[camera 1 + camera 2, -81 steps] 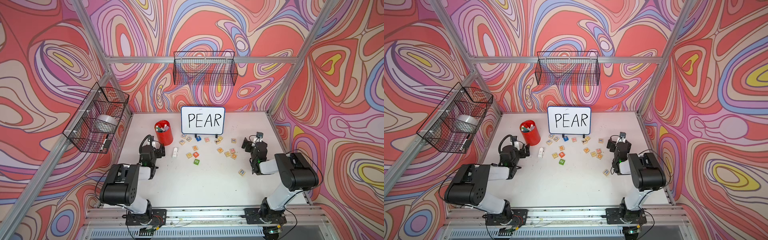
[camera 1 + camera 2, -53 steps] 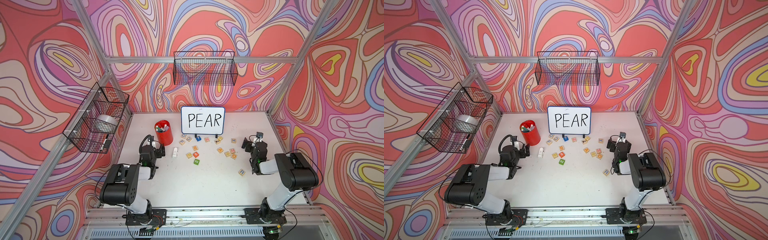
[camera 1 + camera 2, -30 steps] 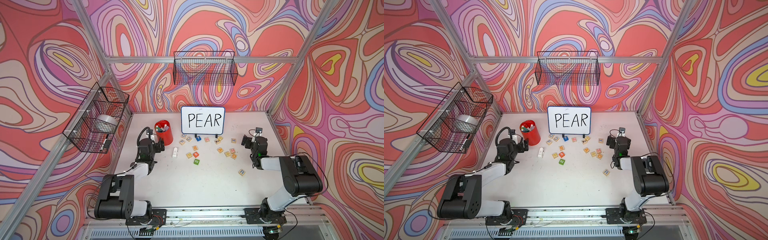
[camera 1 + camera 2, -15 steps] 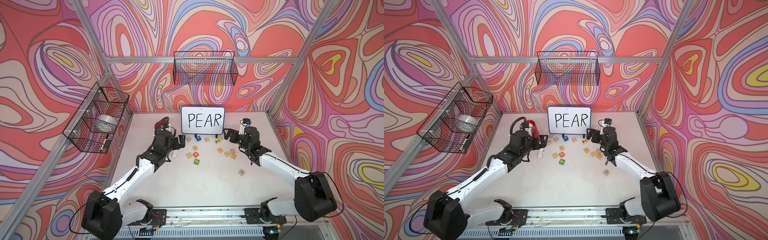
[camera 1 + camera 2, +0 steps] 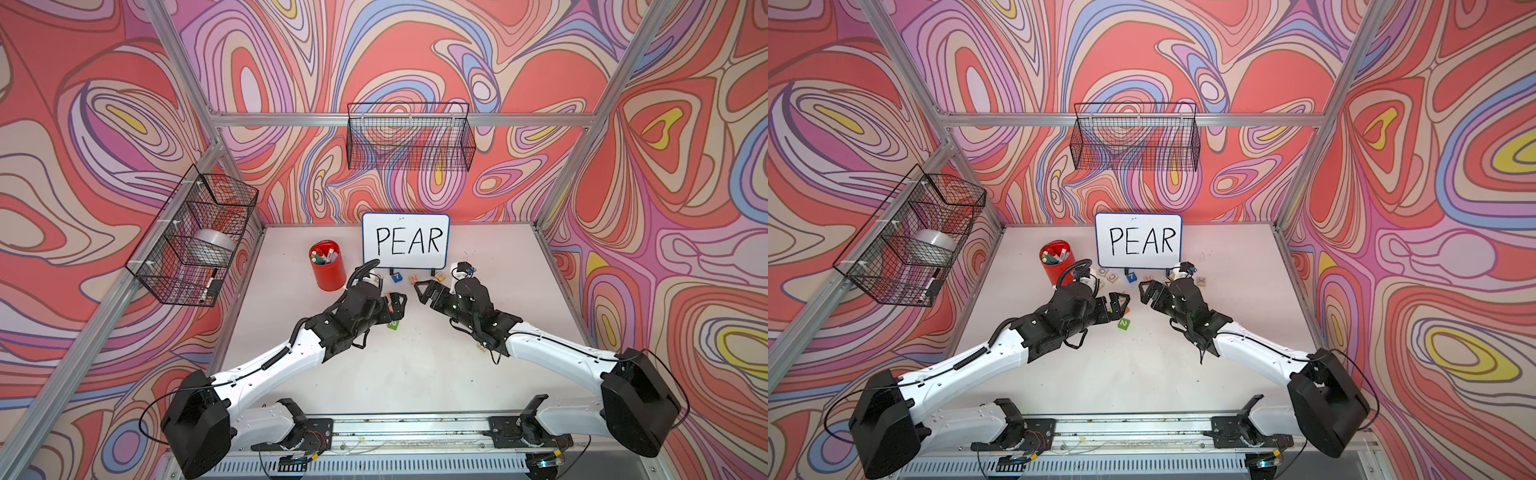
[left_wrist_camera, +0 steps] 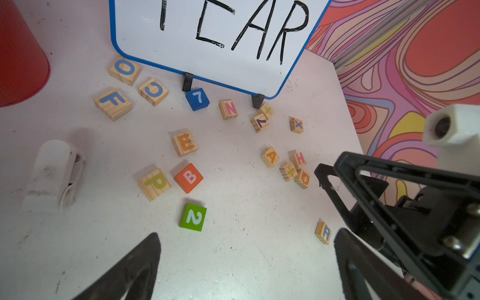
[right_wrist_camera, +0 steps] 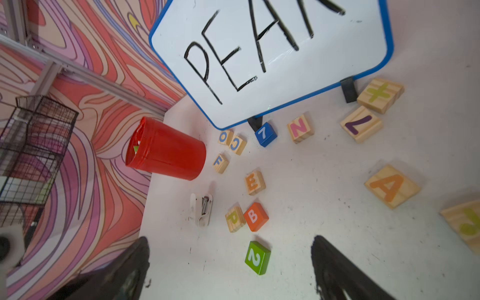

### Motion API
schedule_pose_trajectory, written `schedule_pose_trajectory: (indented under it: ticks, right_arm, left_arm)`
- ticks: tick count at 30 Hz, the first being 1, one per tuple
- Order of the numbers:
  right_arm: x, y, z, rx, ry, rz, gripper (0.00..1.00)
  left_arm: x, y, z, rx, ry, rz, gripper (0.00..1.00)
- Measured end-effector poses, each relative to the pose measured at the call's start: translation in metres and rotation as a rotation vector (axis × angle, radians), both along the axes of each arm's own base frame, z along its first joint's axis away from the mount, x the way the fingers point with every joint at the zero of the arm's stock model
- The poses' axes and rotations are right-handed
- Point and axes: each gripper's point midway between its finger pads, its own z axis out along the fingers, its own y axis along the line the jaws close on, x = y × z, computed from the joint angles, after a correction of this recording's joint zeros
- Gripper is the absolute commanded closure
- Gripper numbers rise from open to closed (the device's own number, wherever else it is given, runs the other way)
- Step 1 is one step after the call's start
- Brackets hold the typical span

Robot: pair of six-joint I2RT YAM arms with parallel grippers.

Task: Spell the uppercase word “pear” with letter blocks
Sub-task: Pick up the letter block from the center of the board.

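Top views: the left gripper (image 5: 400, 306) and right gripper (image 5: 419, 293) hang over the white surface (image 5: 415, 374) in front of the whiteboard (image 5: 405, 245) reading PEAR. Their tips face each other but are apart, and both are spread wide and hold nothing. The arms hide most of the blocks here. Left wrist view: the P block (image 6: 155, 184) lies flat just beside an orange B cube (image 6: 188, 178), with a green 2 cube (image 6: 192, 217) near. The E block (image 6: 185, 143) sits between that pair and the whiteboard. The A block (image 6: 270, 157) lies at the edge of a cluster of other wooden letters. The R block (image 6: 324, 232) lies alone, well apart from the rest, close to the right gripper's finger. Right wrist view: P, E and A show letters up; R is out of frame. No row is formed yet. Handling, as judged: small, light, rigid wooden cubes with smooth faces, not fragile, liable to slide or twist if pinched off-centre. Take each squarely across two opposite side faces. P's side toward the B cube looks blocked, so use its free pair; A needs care beside its neighbours.
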Motion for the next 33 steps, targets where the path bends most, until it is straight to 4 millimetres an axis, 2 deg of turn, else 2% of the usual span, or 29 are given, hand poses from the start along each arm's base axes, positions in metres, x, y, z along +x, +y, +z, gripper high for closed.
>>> schedule_pose_trajectory:
  ticks: [4, 7, 12, 14, 16, 20, 24, 28, 33]
  right_arm:
    - [0.002, -0.012, -0.008, -0.015, 0.047, -0.071, 0.02]
    - [0.008, -0.018, -0.012, -0.069, 0.075, -0.112, 0.02]
    - [0.043, -0.029, 0.003, -0.256, 0.079, -0.234, 0.02]
    - [0.052, -0.036, 0.010, -0.323, 0.062, -0.267, 0.02]
    - [0.055, -0.046, 0.014, -0.381, 0.052, -0.291, 0.02]
    - [0.058, -0.070, 0.011, -0.465, 0.051, -0.336, 0.02]
    - [0.052, -0.096, 0.007, -0.504, 0.065, -0.380, 0.02]
    - [0.045, -0.114, 0.010, -0.521, 0.068, -0.421, 0.02]
    - [0.041, -0.119, 0.009, -0.523, 0.072, -0.440, 0.02]
  left_arm:
    - [0.001, 0.002, -0.004, 0.005, 0.014, 0.004, 0.00]
    - [0.010, 0.003, -0.004, 0.059, 0.007, 0.012, 0.00]
    - [0.035, -0.003, 0.014, 0.181, -0.029, 0.022, 0.00]
    - [0.041, -0.003, 0.012, 0.223, -0.020, 0.029, 0.00]
    - [0.043, -0.004, 0.001, 0.277, 0.006, 0.014, 0.00]
    - [0.036, -0.009, -0.038, 0.424, 0.055, -0.138, 0.00]
    - [0.025, 0.000, -0.069, 0.534, 0.096, -0.278, 0.00]
    - [0.028, 0.019, -0.085, 0.561, 0.143, -0.318, 0.01]
    - [0.034, 0.032, -0.103, 0.589, 0.177, -0.356, 0.02]
